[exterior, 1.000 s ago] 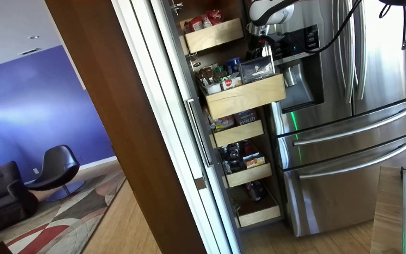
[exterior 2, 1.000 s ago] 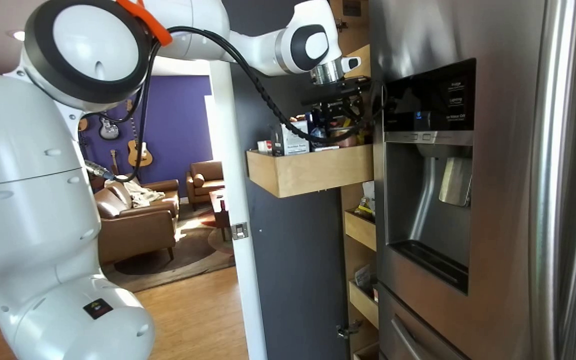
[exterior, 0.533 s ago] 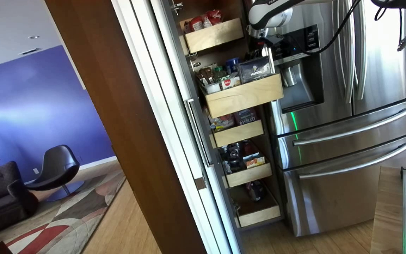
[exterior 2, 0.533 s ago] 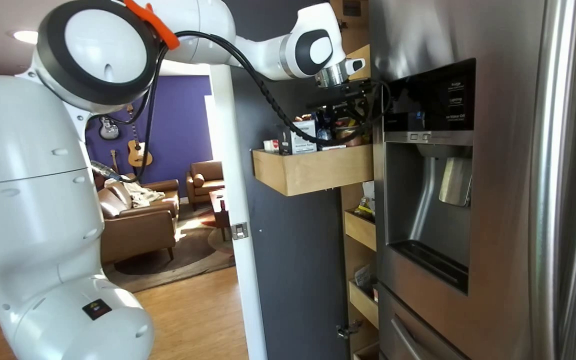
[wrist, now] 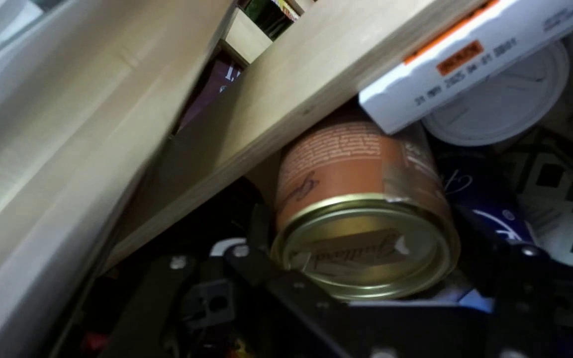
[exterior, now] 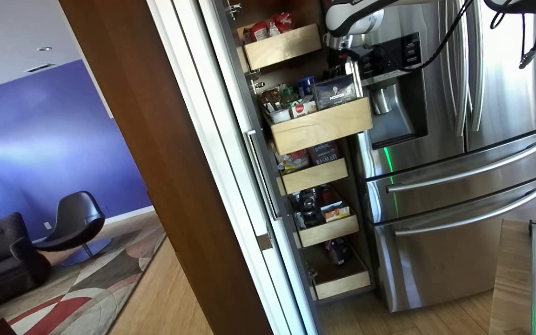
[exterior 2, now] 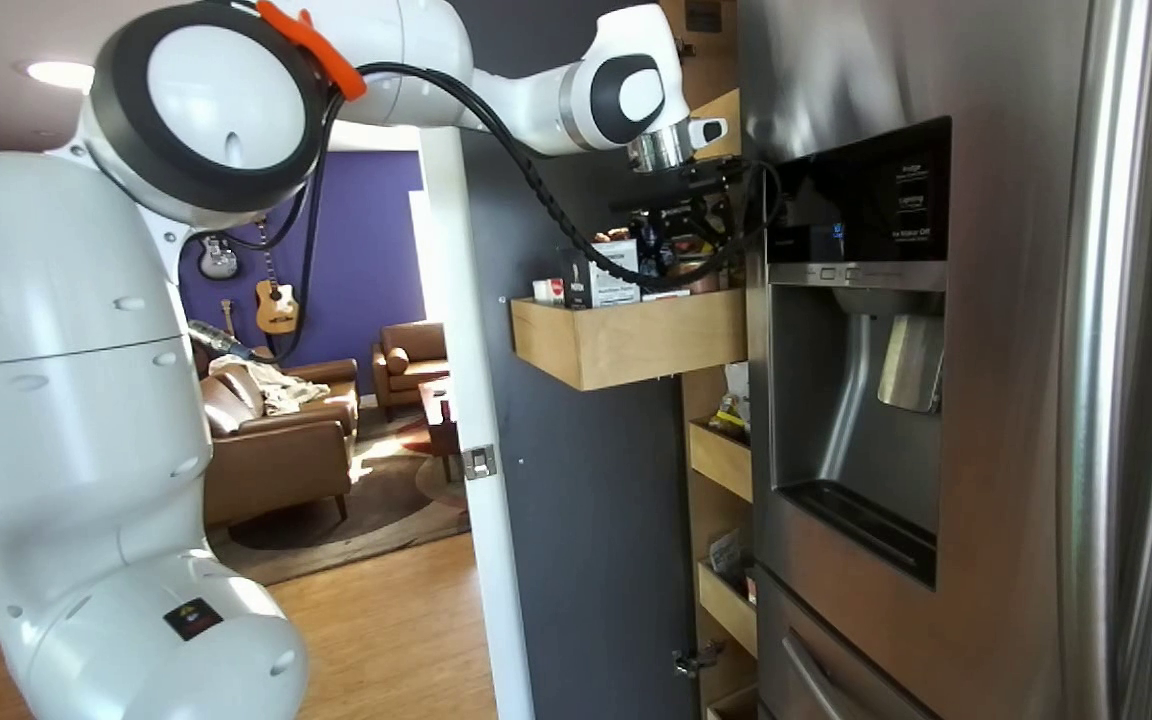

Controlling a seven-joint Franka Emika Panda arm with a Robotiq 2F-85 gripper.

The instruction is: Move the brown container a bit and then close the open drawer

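Note:
The open drawer [exterior: 322,125] of pale wood stands pulled out of the pantry; it also shows in an exterior view [exterior 2: 666,342] and its wall [wrist: 286,94] crosses the wrist view. The brown container [wrist: 336,164], a round can with a gold-rimmed end, is in it, beside that wall. In an exterior view part of it [exterior 2: 708,282] shows below the gripper [exterior 2: 686,225]. In the wrist view the dark fingers of my gripper [wrist: 361,223] are on both sides of the can with no clear gap. The fingertips are partly lost in shadow.
A dark box [exterior: 335,91] stands at the drawer's front. A white box [wrist: 470,59], a white-lidded tub [wrist: 500,99] and a blue can [wrist: 485,199] are near the brown container. The steel fridge [exterior 2: 866,420] is close on one side, the dark pantry door [exterior 2: 596,500] on the other.
The drawer has slid a little way into the pantry, its contents with it. The gripper and arm have shifted a little in the same direction, slowing in the last half second.

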